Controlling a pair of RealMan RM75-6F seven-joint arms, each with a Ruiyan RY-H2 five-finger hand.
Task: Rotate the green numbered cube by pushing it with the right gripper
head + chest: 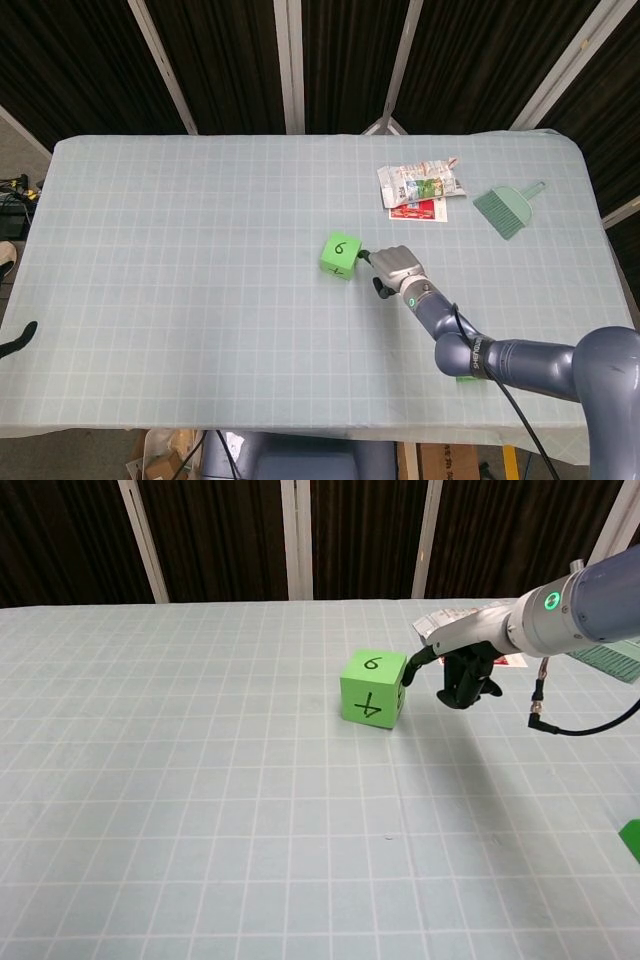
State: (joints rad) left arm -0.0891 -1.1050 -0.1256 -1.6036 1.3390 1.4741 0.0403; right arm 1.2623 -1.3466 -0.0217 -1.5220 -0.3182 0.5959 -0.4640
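The green numbered cube stands right of the table's middle, with 6 on top and 4 facing the chest view. My right hand is just to its right, low over the cloth. One dark fingertip reaches out and touches the cube's upper right edge; the other fingers are curled downward and hold nothing. Only a dark fingertip of my left hand is visible, at the head view's left edge.
Crumpled snack packets and a small green dustpan lie at the back right, beyond my right hand. A small green object sits at the right edge. My left hand's dark fingertip shows at the table's left edge.
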